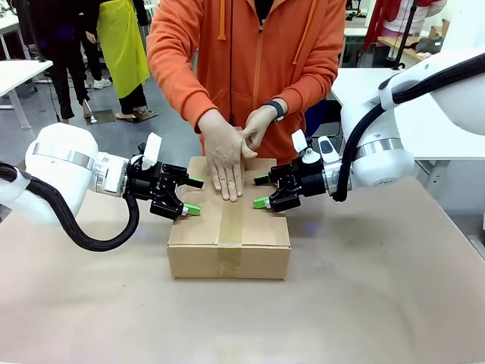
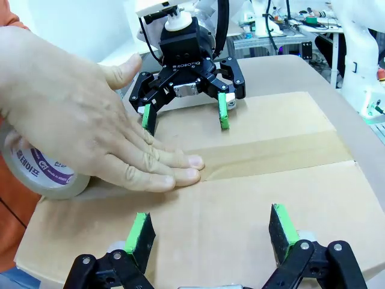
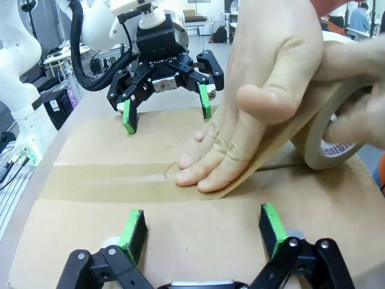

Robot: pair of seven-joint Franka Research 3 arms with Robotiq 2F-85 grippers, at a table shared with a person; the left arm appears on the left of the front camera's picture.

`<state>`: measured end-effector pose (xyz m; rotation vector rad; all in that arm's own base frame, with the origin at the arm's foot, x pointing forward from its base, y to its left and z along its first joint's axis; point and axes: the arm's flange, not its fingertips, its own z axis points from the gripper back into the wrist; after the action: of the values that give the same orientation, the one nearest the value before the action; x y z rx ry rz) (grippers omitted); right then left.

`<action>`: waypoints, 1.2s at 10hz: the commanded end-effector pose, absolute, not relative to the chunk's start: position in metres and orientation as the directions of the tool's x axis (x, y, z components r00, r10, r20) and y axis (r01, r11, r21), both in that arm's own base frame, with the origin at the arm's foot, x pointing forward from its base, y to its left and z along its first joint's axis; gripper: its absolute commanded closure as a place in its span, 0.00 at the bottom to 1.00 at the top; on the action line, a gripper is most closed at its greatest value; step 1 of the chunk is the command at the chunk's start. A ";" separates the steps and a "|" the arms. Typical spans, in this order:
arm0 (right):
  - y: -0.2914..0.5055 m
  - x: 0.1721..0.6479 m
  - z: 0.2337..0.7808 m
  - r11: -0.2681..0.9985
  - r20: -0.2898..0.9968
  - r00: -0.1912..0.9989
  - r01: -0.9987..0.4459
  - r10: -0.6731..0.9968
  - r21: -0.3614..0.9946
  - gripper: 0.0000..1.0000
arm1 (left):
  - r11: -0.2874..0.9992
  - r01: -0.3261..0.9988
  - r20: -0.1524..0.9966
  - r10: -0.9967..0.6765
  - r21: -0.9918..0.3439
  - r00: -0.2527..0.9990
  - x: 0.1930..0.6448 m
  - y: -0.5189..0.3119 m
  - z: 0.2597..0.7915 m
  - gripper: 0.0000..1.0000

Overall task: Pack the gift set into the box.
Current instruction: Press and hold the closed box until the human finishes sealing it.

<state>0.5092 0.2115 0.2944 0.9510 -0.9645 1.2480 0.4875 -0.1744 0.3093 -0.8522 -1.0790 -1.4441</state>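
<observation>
The brown corrugated cardboard box (image 1: 229,231) lies in the middle of the desk (image 1: 379,288) with its flaps already shut, so the gift set is, I judge, inside and hidden. A strip of brown packing tape (image 1: 231,216) runs along the middle seam from the near side to the person's fingers. The person in the orange hoodie presses one flat hand (image 1: 225,155) on the tape at the far part of the lid, and the other hand (image 1: 258,125) holds the roll of tape (image 3: 328,135) just behind it. The left pincer (image 1: 191,196) rests at the left edge of the lid with its jaws wide apart and nothing between them; the right pincer (image 1: 262,191) stands the same way at the right edge, also wide and empty. Both seem to keep the flaps down. The risk I see is that a pincer lifts or slides too early, so a flap springs up and the tape wrinkles, or that a green pad (image 2: 224,111) touches the person's fingers (image 2: 180,168), which lie near.
</observation>
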 end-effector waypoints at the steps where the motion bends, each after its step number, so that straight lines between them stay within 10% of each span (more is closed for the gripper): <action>1: 0.212 0.508 0.293 0.078 0.949 0.062 -0.996 0.310 0.039 0.00 | -0.002 0.984 0.927 -0.334 0.177 -0.167 0.487 -0.174 0.308 0.00; 12: 0.212 0.508 0.293 0.078 0.949 0.062 -0.996 0.310 0.039 0.00 | -0.002 0.984 0.927 -0.334 0.177 -0.167 0.487 -0.174 0.308 0.00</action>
<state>0.5092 0.2115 0.2944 0.9510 -0.9644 1.2480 0.4874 -0.1744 0.3092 -0.8524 -1.0787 -1.4440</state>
